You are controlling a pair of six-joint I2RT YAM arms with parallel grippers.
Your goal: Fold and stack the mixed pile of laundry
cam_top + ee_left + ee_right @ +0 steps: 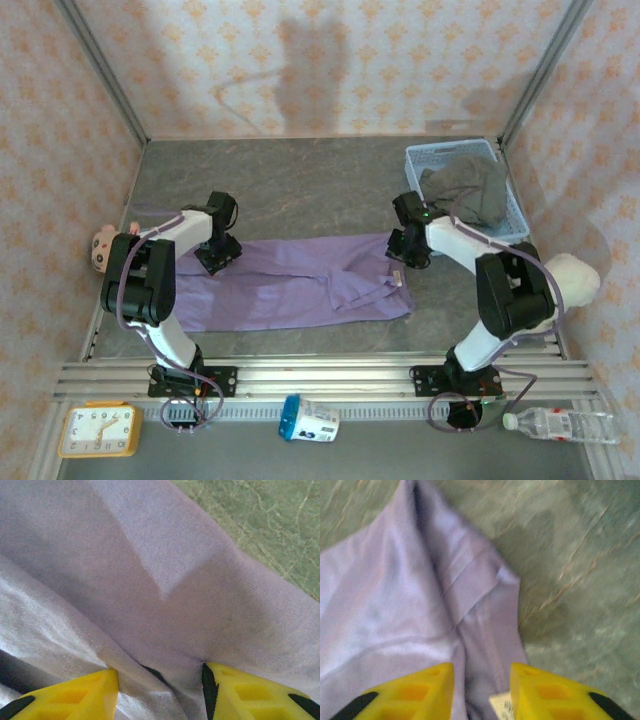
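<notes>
**Both claws down on the lilac shirt, trousers in the basket**

The lilac-purple shirt (300, 285) lies spread flat across the middle of the grey table (300, 190), stretching sideways between the two arms. Its right part is folded over itself, with a sleeve end reaching toward the near edge.

The left gripper (218, 257) sits on the shirt's far left edge. In the left wrist view, its yellow fingers (75, 695) stand roughly half apart and a raised fold of cloth fills the gap. Creases run toward that gap, but whether the cloth is actually pinched cannot be told.

The right gripper (405, 255) is moving at the shirt's right end. In the right wrist view, its fingers (550, 690) are also partly apart, with a seam of the shirt and a small white label (502, 707) lying between them. Whether it has a hold there cannot be told either.

The grey-brown trousers (468, 190) lie crumpled in the light blue basket (450, 153) at the far right corner, well apart from the shirt.
</notes>
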